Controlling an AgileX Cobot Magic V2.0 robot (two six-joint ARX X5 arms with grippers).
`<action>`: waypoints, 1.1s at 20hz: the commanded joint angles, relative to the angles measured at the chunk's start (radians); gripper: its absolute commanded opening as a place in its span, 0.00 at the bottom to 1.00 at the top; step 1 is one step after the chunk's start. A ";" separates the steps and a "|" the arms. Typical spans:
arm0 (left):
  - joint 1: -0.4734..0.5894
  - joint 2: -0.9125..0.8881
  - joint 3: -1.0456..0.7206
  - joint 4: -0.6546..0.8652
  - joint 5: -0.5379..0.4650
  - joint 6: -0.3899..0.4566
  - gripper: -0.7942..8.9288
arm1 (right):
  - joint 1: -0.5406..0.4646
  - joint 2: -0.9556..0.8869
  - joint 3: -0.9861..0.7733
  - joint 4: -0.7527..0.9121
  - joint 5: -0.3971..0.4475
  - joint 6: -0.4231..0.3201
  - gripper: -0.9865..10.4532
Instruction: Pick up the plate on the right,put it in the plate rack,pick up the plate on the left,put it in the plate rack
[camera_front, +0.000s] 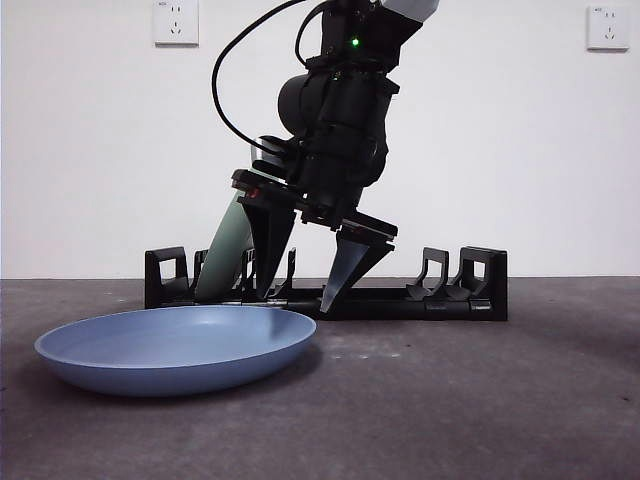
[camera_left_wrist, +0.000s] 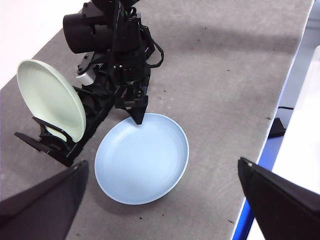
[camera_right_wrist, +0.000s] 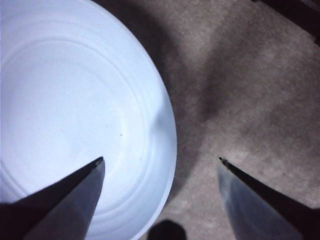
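A blue plate (camera_front: 175, 350) (camera_left_wrist: 142, 160) (camera_right_wrist: 75, 100) lies flat on the grey table at the front left. Behind it stands the black plate rack (camera_front: 470, 290) (camera_left_wrist: 47, 142), with a pale green plate (camera_front: 225, 250) (camera_left_wrist: 50, 97) upright in its left end. My right gripper (camera_front: 297, 302) (camera_left_wrist: 136, 114) (camera_right_wrist: 160, 160) is open and points down at the blue plate's right rim. In the right wrist view one jaw is over the plate's inside and the other over the bare table, not touching it. My left gripper (camera_left_wrist: 162, 161) is open and empty, high above the table.
The table's edge (camera_left_wrist: 280, 105) runs along one side in the left wrist view, with a blue strip and a white surface beyond it. A white wall with two sockets (camera_front: 176, 20) stands behind the rack. The rack's right slots (camera_front: 432, 275) hold nothing.
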 joint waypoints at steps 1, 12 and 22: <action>-0.007 -0.002 -0.003 0.003 -0.001 0.008 0.60 | 0.006 0.020 -0.036 0.011 0.000 0.024 0.41; -0.034 -0.002 -0.003 0.004 -0.001 0.009 0.60 | 0.015 0.018 -0.150 0.060 -0.021 0.034 0.07; -0.195 0.093 -0.003 -0.008 -0.075 0.048 0.60 | 0.006 -0.243 -0.142 -0.022 -0.014 0.022 0.07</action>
